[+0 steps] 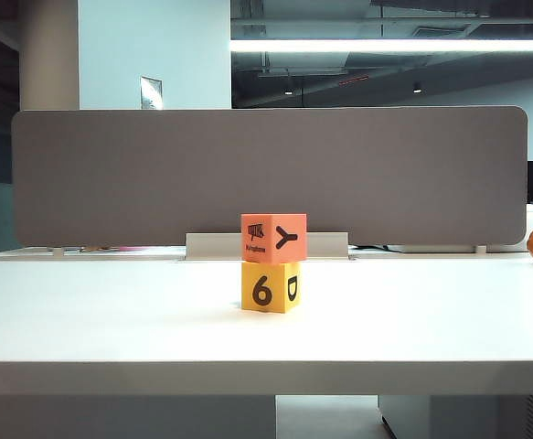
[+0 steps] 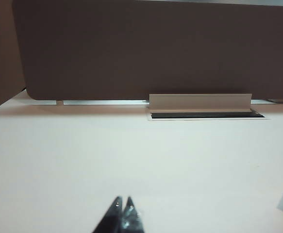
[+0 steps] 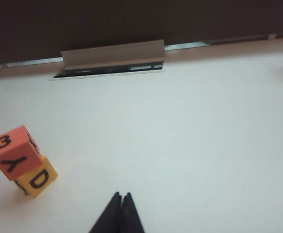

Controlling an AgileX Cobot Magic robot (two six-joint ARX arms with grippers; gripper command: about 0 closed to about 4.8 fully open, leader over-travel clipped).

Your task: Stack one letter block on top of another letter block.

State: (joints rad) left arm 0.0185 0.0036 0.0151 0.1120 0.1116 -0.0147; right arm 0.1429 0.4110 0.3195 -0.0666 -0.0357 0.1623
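While stacked, blocks (image 3: pixel 22 162) well off shut right fingers (image 3: pixel 120 198).

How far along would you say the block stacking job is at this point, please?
Stacking looks done: the orange-red foam cube marked "Y" sits squarely on the yellow foam cube marked "6" on the white table. Nothing is in hand: the left gripper and right gripper are shut, empty, away from the stack. Nothing appears left.
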